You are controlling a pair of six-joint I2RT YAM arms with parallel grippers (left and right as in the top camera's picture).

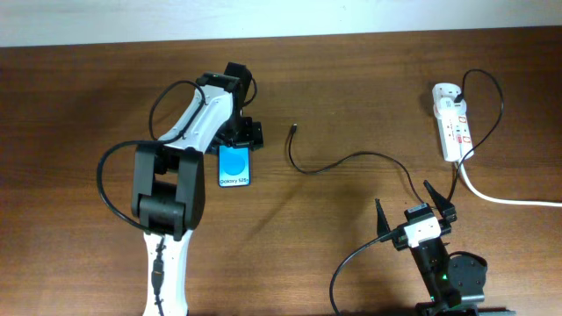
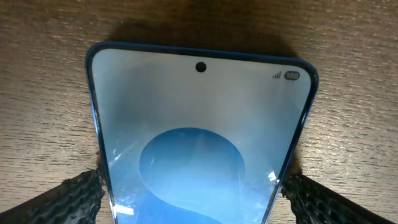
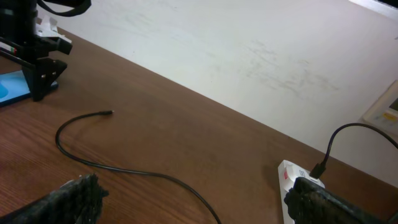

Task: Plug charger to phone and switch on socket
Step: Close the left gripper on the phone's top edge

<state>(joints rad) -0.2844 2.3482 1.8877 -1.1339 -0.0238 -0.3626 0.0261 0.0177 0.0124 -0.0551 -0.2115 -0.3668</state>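
The phone (image 1: 234, 167) lies flat on the brown table, blue screen up. My left gripper (image 1: 237, 140) has one finger beside each long edge of the phone (image 2: 199, 143), not shut on it. The charger cable (image 1: 303, 169) lies loose in the middle of the table, and its small plug tip (image 1: 292, 130) is free, to the right of the phone. Its other end is plugged into the white socket strip (image 1: 450, 123) at the far right. My right gripper (image 1: 413, 211) is open and empty, near the cable's middle (image 3: 124, 169). The socket (image 3: 289, 180) shows a red switch.
The strip's thick white lead (image 1: 500, 197) runs off the right edge. A white wall stands behind the table's far edge. The left arm's body (image 1: 167, 193) stretches across the left side. The phone and left gripper show at the far left of the right wrist view (image 3: 12, 87).
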